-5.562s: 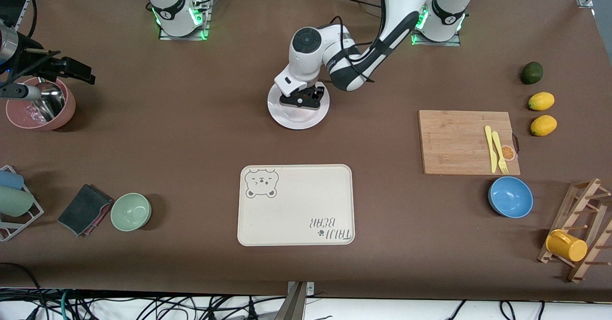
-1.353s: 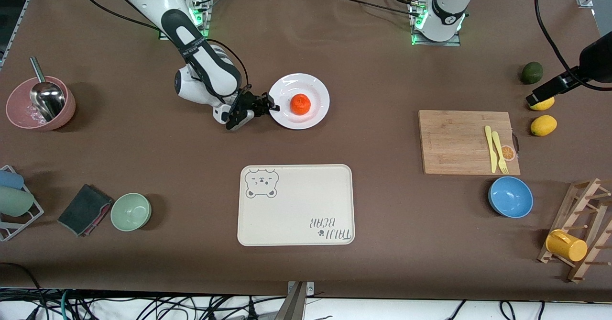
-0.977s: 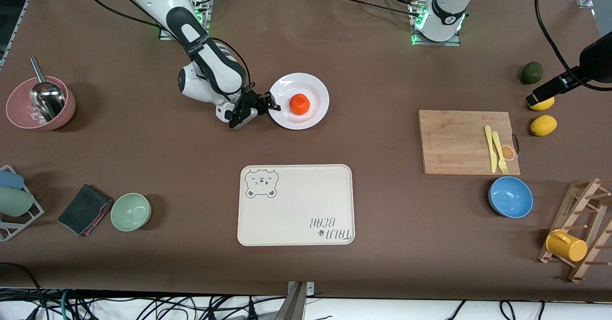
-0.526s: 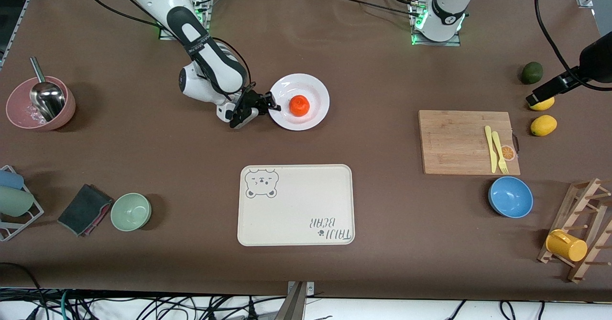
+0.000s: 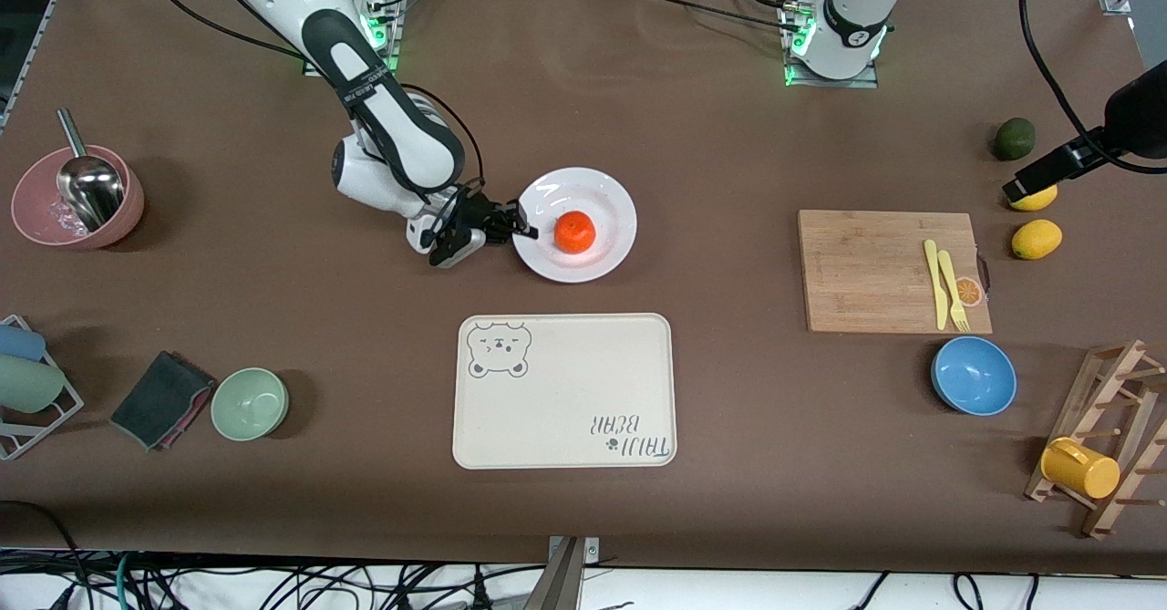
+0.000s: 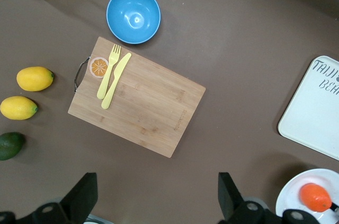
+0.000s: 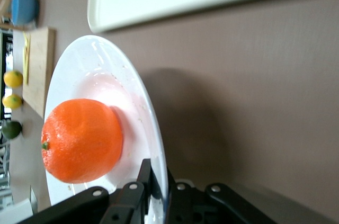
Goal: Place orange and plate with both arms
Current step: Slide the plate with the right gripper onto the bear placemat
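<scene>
The white plate (image 5: 609, 200) hangs a little above the table with a shadow under it, between the robot bases and the cream tray (image 5: 563, 391). On it lies the orange (image 5: 575, 232). My right gripper (image 5: 521, 225) is shut on the plate's rim at the right arm's side. The right wrist view shows the plate (image 7: 100, 70) edge-on, its rim pinched between the fingers (image 7: 150, 179), and the orange (image 7: 82, 139) close by. My left gripper (image 5: 1026, 186) waits open and empty over a lemon (image 5: 1039, 197) at the left arm's end. The left wrist view catches the plate (image 6: 288, 203) far off.
A wooden cutting board (image 5: 875, 273) with a yellow knife and fork, a blue bowl (image 5: 973, 376), another lemon (image 5: 1037, 239) and an avocado (image 5: 1014, 139) lie at the left arm's end. A green bowl (image 5: 250, 403), folded cloth and pink bowl (image 5: 77, 198) sit at the right arm's end.
The right gripper closed on the plate's rim, then lifted it with the orange and carried it toward the tray. The left arm has moved up and away.
</scene>
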